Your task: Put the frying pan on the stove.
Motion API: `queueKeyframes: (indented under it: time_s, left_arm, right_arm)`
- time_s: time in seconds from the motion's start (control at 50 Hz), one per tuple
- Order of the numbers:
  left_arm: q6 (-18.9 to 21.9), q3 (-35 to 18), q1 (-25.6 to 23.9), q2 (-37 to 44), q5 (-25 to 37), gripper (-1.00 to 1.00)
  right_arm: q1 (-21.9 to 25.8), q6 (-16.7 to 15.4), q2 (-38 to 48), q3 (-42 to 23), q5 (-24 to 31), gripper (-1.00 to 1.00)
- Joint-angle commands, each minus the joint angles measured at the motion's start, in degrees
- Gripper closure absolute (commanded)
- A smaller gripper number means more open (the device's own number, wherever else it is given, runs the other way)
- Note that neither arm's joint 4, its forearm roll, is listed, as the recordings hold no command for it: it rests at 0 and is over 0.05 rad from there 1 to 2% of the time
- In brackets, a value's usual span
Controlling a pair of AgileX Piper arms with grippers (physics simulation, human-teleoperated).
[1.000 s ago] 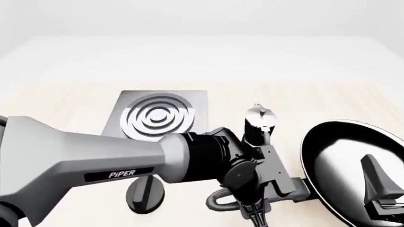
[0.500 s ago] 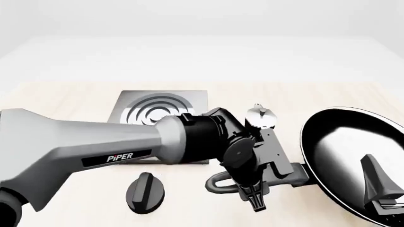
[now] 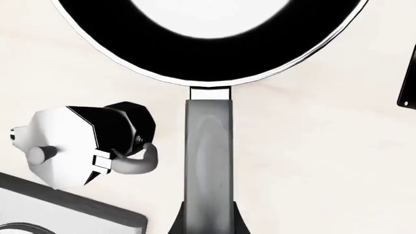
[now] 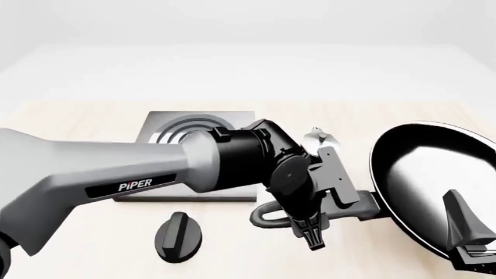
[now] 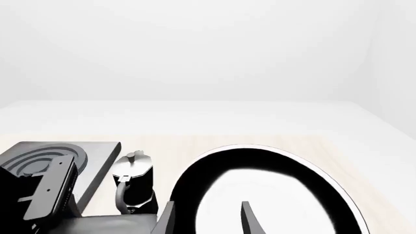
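Observation:
The frying pan (image 4: 422,174) is glossy black and sits at the right, its grey handle (image 4: 356,207) pointing left and ending in a loop. My left gripper (image 4: 310,221) is shut on the handle near the loop. In the left wrist view the handle (image 3: 208,156) runs straight out to the pan (image 3: 208,58). The stove (image 4: 232,125), a grey slab with rings, lies at centre left, mostly hidden behind my left arm. My right gripper (image 4: 468,238) stands open at the pan's near right edge, holding nothing; its fingers (image 5: 250,219) frame the pan (image 5: 273,165).
A black-and-silver moka pot (image 4: 319,139) stands between stove and pan, close behind my left wrist, and shows as moka pot (image 3: 85,146) beside the handle. A black oval knob (image 4: 178,235) lies near the front edge, left of the handle loop.
My left gripper has moved up and back with the handle, and the pan's far rim now sits higher in the front view. The right gripper has not moved.

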Motion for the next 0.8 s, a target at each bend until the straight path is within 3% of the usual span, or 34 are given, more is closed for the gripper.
queueKeyframes:
  time_s: [0.02, 0.52, 0.8]
  left_arm:
    - [2.5, -3.01, 1.27, -1.73, 1.36, 1.0]
    - [7.96, -6.16, 4.96, -2.44, 3.66, 1.0]
    - [8.98, -6.29, 5.12, -4.02, 3.12, 1.0]
  right_arm:
    - [0.0, 0.01, 0.0, 0.0, 0.0, -1.0]
    - [0.01, 0.01, 0.0, 0.0, 0.0, -1.0]
    - [0.0, 0.01, 0.0, 0.0, 0.0, -1.0]
